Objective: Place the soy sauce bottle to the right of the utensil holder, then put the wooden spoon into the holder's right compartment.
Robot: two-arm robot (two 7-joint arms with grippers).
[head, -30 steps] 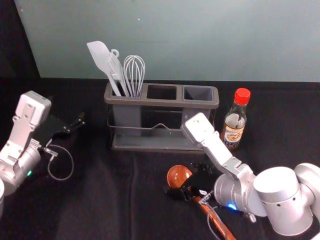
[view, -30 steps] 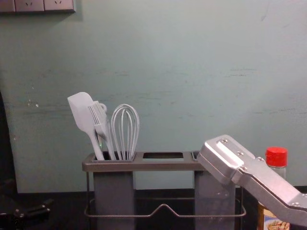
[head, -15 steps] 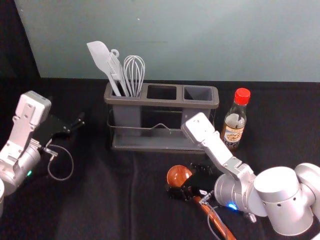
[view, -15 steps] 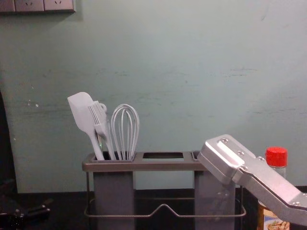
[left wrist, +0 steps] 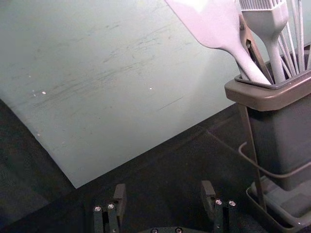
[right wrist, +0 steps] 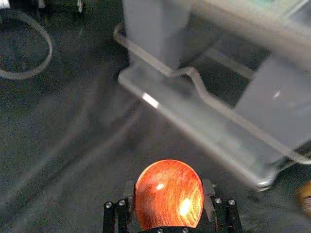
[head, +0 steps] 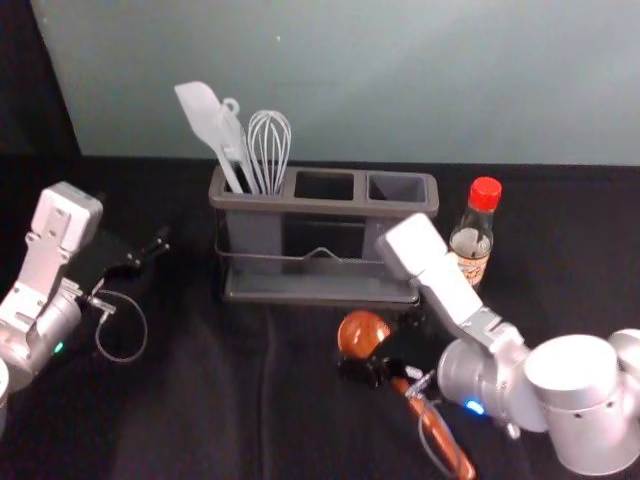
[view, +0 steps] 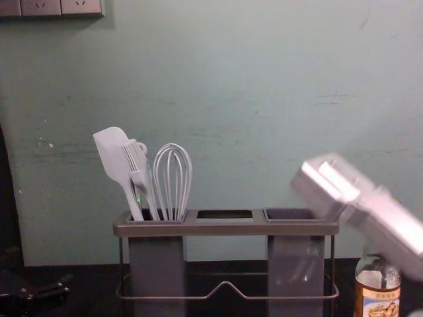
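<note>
Gripping the wooden spoon (head: 361, 334) by its bowl end, the right hand (head: 382, 350) fronts the utensil holder (head: 320, 206); leftward waits the open left hand (head: 150, 252).

I counted one utensil holder (head: 320, 207) with three compartments (head: 397, 187), one soy sauce bottle (head: 470, 242), one wooden spoon (head: 361, 334), one spatula (view: 112, 153), one brush (view: 141, 177) and one whisk (view: 173, 181).

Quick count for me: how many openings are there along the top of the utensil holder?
3. The left opening holds the whisk and other utensils, the middle opening sits beside it, and the right opening is nearest the soy sauce bottle.
</note>
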